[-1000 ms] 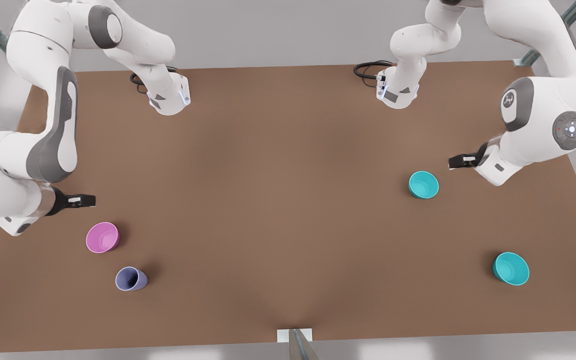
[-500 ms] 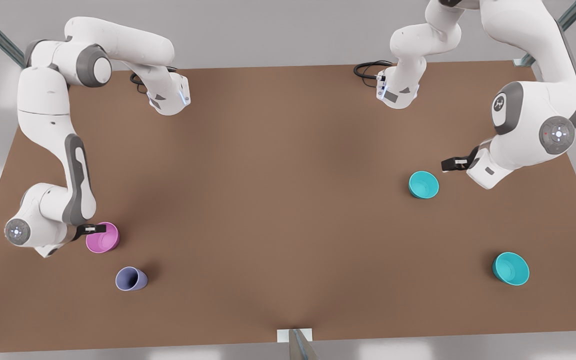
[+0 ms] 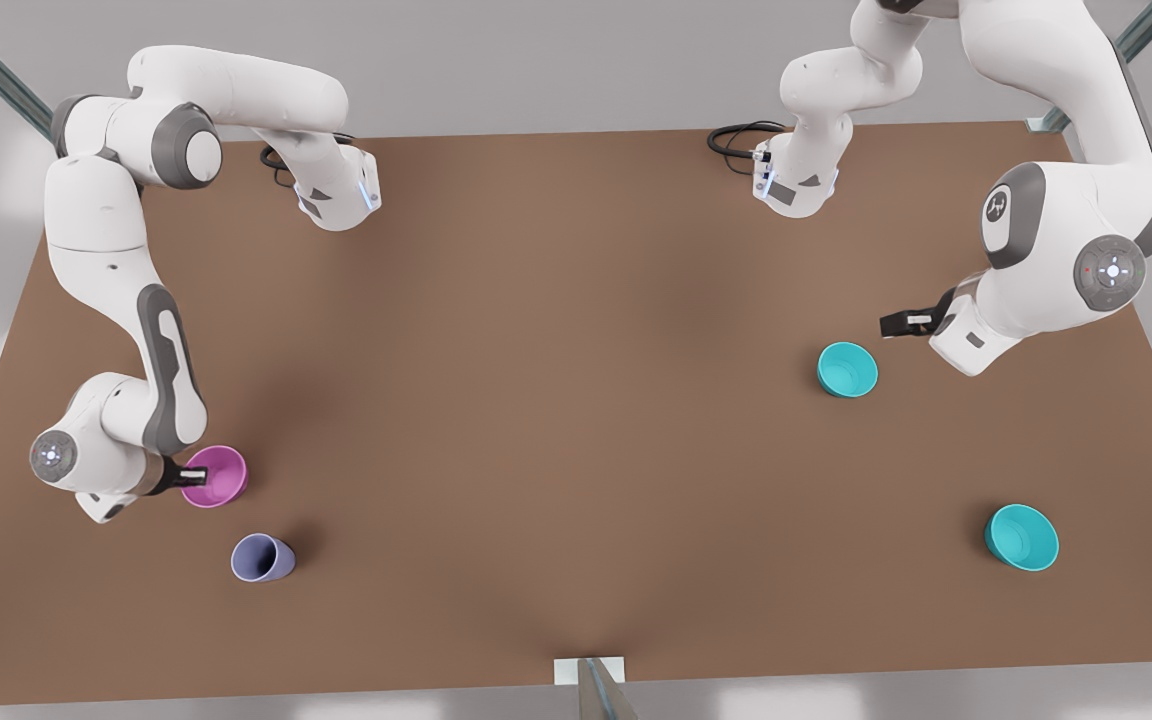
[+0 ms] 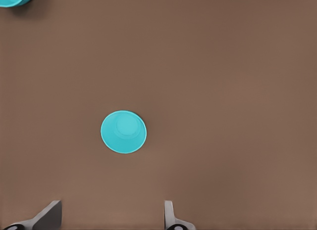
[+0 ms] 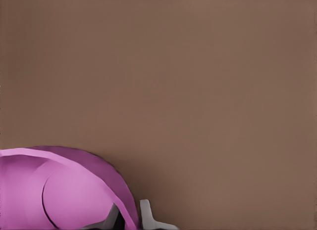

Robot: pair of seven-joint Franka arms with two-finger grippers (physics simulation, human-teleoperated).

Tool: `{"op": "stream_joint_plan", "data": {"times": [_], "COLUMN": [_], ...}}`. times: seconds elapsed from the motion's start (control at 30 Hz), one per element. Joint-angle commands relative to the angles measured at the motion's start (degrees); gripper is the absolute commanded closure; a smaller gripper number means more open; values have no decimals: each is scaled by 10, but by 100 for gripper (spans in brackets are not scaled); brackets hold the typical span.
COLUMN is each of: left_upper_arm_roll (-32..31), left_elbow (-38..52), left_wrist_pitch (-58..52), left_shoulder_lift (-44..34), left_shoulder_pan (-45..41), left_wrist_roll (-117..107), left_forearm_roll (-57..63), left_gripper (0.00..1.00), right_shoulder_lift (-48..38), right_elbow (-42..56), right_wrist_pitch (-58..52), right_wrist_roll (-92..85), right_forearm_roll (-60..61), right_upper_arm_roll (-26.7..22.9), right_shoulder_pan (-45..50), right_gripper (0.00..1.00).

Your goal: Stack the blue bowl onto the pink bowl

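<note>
Right pincer (image 3: 194,473) down at the pink bowl (image 3: 219,477), near the desk's (image 3: 556,400) corner at the front view's lower left; one finger (image 5: 148,217) outside the bowl's wall, the other inside, so closed on the rim, apparently, though the contact itself is hard to make out. Lavender cup (image 3: 262,558) just beside the bowl, toward the desk's near edge. Over at the opposite side, left pincer (image 3: 898,324) hovering spread wide, gripping nothing, above and a little off the blue bowl (image 3: 846,369), upright on the desk. Second teal bowl (image 3: 1022,538) sitting well apart, closer to the near edge.
</note>
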Motion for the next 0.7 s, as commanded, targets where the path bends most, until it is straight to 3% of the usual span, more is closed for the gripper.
{"op": "stream_joint_plan", "data": {"times": [0.0,0.2,0.37,0.5,0.67], "left_upper_arm_roll": [0,0,0,5,6], "left_elbow": [0,18,37,56,60], "left_wrist_pitch": [-5,-7,-7,-5,-5], "left_shoulder_lift": [-1,4,21,49,57], "left_shoulder_pan": [0,3,1,3,3], "left_wrist_roll": [-4,-5,-6,-10,-11], "left_forearm_roll": [-1,-1,3,4,2], "left_gripper": [0,0,0,0,0], "right_shoulder_lift": [-1,-37,-77,-105,-64], "right_elbow": [3,4,-24,-53,-31], "right_wrist_pitch": [-3,-89,-171,-142,34], "right_wrist_roll": [-3,-68,-54,49,309], "right_forearm_roll": [-8,95,227,281,280], "right_upper_arm_roll": [2,17,63,66,66], "right_shoulder_pan": [-1,-7,-2,102,299], "right_gripper": [79,79,79,79,79]}}
